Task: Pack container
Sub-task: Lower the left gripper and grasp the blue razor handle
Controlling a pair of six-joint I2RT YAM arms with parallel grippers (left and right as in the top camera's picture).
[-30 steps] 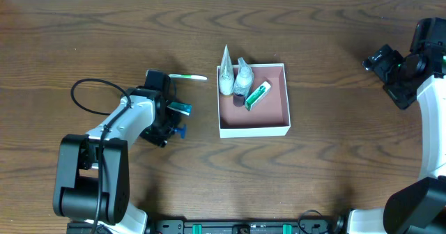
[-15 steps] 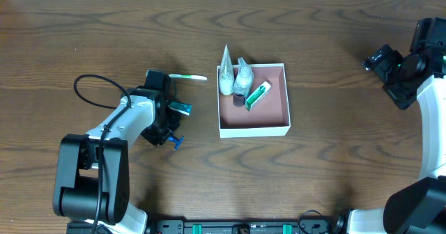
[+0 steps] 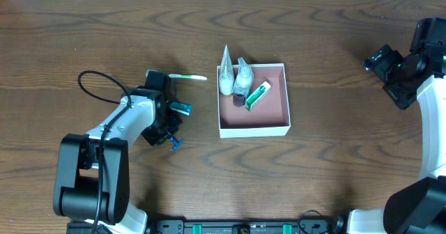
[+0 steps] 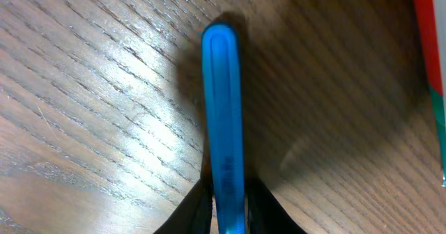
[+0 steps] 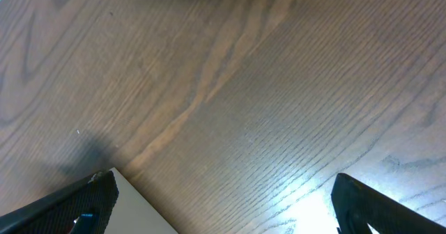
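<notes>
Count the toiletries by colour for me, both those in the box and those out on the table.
White: 2, the cone tube and the bottle
Green and white: 2, the small tube and the toothbrush
Teal: 1, the teal item
Blue: 1, the handle
Total: 6

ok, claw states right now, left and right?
Left claw: closed on the blue stick.
Right claw: open, holding nothing.
</notes>
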